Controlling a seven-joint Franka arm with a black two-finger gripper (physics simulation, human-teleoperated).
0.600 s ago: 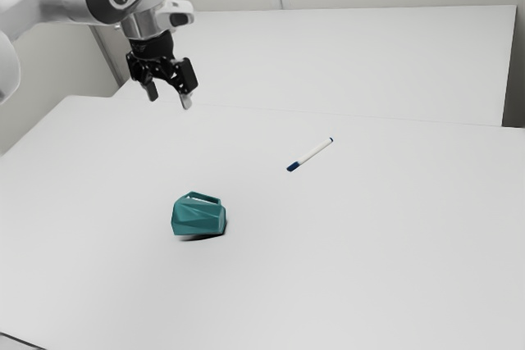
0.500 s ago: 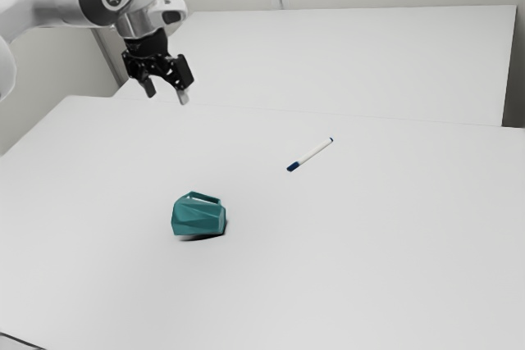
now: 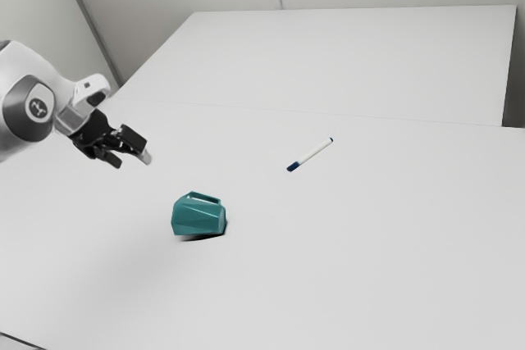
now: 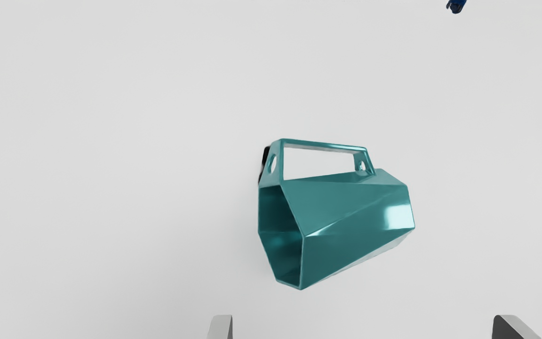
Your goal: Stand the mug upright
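My gripper [image 3: 130, 159] hangs in the air toward the exterior view's left, above the white table [image 3: 394, 260], and I have its two fingers [image 4: 220, 327] spread wide apart. To the exterior view's right of me, the teal mug [image 3: 198, 217] lies on its side on the table, its open mouth facing that view's left and its handle [image 4: 322, 143] on the side nearer the pen. Farther right lies that white pen [image 3: 312, 154] with its dark blue cap [image 3: 293, 167].

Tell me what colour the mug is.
The mug is teal, a dark blue-green, seen best in the wrist view.
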